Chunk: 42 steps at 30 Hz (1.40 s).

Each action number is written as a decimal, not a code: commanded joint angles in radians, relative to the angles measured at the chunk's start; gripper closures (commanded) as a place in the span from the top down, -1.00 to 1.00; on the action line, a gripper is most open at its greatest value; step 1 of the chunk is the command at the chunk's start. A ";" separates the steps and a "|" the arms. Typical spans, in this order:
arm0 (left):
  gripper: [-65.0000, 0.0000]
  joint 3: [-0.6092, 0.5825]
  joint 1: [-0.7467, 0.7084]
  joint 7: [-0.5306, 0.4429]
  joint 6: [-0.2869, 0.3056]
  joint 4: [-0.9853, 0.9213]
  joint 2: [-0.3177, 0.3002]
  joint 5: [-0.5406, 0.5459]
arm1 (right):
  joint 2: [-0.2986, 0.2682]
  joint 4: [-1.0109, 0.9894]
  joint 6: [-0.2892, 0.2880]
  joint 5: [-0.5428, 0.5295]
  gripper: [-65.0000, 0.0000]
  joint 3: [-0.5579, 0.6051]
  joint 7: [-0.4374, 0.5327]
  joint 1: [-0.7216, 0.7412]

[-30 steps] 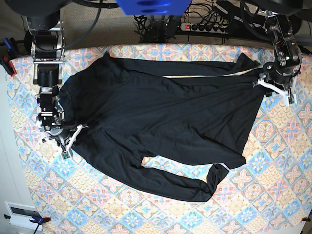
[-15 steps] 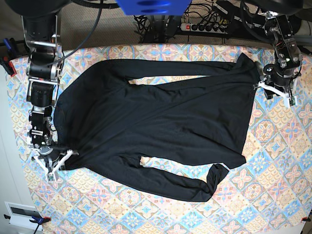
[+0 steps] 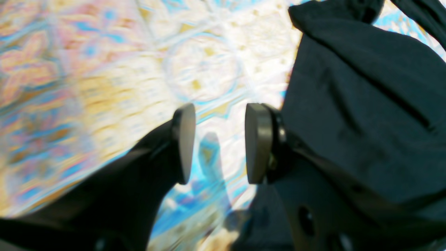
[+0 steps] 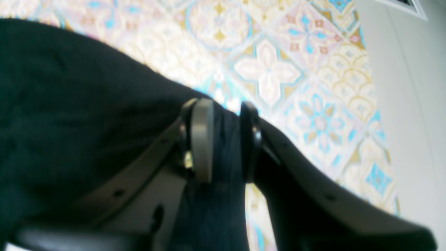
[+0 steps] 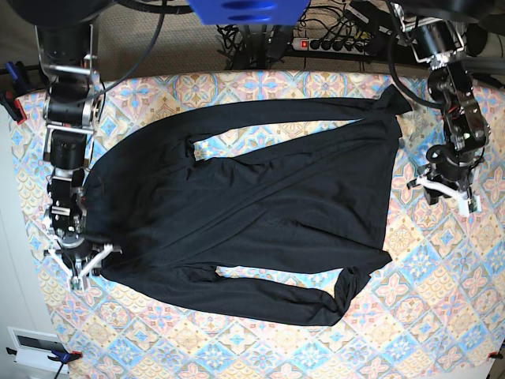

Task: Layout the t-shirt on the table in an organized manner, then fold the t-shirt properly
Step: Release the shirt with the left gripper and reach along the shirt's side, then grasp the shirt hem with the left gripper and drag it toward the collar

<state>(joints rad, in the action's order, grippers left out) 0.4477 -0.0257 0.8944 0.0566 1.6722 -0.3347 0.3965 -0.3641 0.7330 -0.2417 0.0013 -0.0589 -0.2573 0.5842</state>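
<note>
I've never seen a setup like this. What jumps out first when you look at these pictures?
A big black t-shirt sprawls across almost the whole table, whose cloth is a bright patchwork of pastel floral tiles. At the shirt's two ends stand robot arms: the right pincer is part open and empty above the shirt's edge, while the left pincer hangs open over bare cloth beside the shirt.

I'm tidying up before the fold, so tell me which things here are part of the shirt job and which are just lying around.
Part of the job:
- t-shirt, black, spread out
- table with patterned cloth
- left gripper, open, beside the shirt's edge
- right gripper, part open and empty, over the shirt's edge

Just lying about:
- power strip and cables behind the table
- clamp at the table's edge
</note>
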 commanded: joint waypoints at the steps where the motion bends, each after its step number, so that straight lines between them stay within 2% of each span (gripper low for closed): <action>1: -0.28 -0.007 0.045 -0.022 0.002 -0.017 -0.019 0.002 | -0.016 0.069 0.000 -0.007 -0.60 -0.005 0.002 -0.010; 8: -0.28 -0.180 0.289 -0.033 0.002 -0.347 -0.017 0.000 | -0.016 0.409 0.000 -0.007 -0.59 -0.005 -0.078 -0.226; 14: -0.28 -0.356 0.407 -0.180 -0.001 -0.581 -0.016 0.006 | -0.014 0.604 0.000 -0.007 -0.59 -0.009 -0.130 -0.358; 16: -0.28 -0.412 0.425 -0.189 -0.001 -0.633 -0.014 0.008 | -0.014 0.643 0.000 -0.007 -0.59 -0.011 -0.142 -0.387; 18: -0.28 -0.444 0.453 -0.191 -0.001 -0.693 0.015 0.000 | -0.013 0.678 0.000 -0.008 -0.59 -0.011 -0.144 -0.413; 23: -0.33 -0.459 0.502 -0.192 0.002 -0.851 0.070 -0.001 | -0.013 0.756 0.000 -0.008 -0.59 -0.012 -0.173 -0.459; 25: -0.57 -0.459 0.507 -0.222 0.002 -0.851 0.082 -0.001 | -0.013 0.781 0.000 -0.008 -0.59 -0.012 -0.176 -0.468; 28: -1.00 -0.458 0.518 -0.321 -0.004 -0.852 0.088 -0.001 | -0.013 0.808 0.000 -0.008 -0.59 -0.012 -0.176 -0.494; 31: -0.95 -0.456 0.576 -0.364 -0.051 -0.880 0.087 -0.003 | -0.013 0.834 0.000 -0.010 -0.59 -0.012 -0.176 -0.530; 33: -0.99 -0.458 0.620 -0.398 -0.071 -0.909 0.085 -0.003 | -0.013 0.851 0.000 -0.010 -0.59 -0.012 -0.176 -0.554; 39: -1.00 -0.459 0.801 -0.533 -0.074 -1.148 0.082 -0.009 | -0.013 0.913 0.000 -0.010 -0.59 -0.012 -0.176 -0.619; 42: -1.00 -0.459 0.867 -0.601 -0.074 -1.223 0.082 -0.067 | -0.013 0.931 0.000 -0.010 -0.59 -0.014 -0.176 -0.637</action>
<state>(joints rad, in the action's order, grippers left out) -0.0128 0.8005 0.3134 -0.0254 0.4320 -0.2474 0.3252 -0.3630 1.6394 -0.2497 -0.0059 -0.0647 -0.4561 -0.0666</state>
